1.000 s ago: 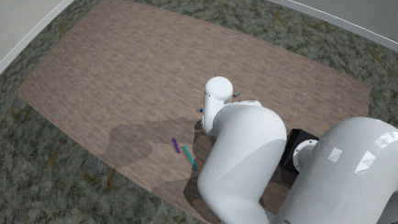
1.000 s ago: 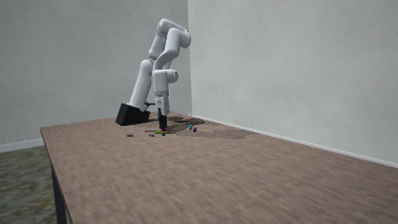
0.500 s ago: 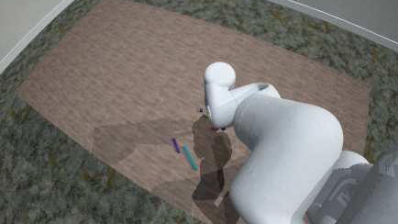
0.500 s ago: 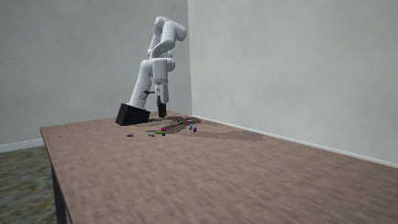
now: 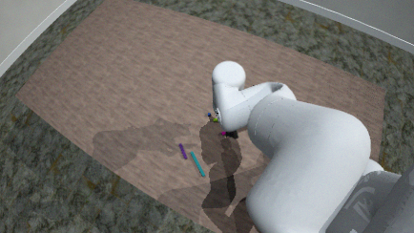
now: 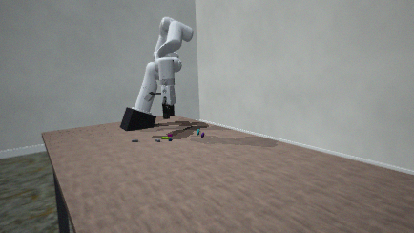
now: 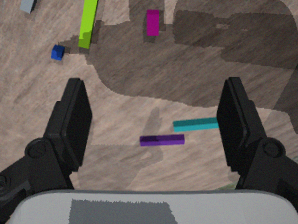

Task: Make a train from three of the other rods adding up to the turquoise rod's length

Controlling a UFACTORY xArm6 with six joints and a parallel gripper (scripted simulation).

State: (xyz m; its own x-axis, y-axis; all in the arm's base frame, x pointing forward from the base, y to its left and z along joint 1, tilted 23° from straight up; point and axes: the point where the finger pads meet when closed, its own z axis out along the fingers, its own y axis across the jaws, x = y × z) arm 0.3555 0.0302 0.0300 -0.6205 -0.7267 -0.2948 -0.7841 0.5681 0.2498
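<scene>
In the wrist view my gripper (image 7: 154,95) is open and empty, raised above the table. Between and below its fingers lie the turquoise rod (image 7: 194,123) and the purple rod (image 7: 161,139), side by side and roughly parallel. In the top view the purple rod (image 5: 182,151) and the turquoise rod (image 5: 197,163) lie left of the arm; the magenta rod (image 5: 222,133), the lime rod (image 5: 215,119) and the blue rod (image 5: 209,115) peek out beside the wrist.
The arm's large white links (image 5: 305,155) hide part of the table in the top view. Its black base (image 6: 136,118) stands at the table's far end in the exterior view. The near table edge (image 5: 143,188) runs well away from the turquoise rod.
</scene>
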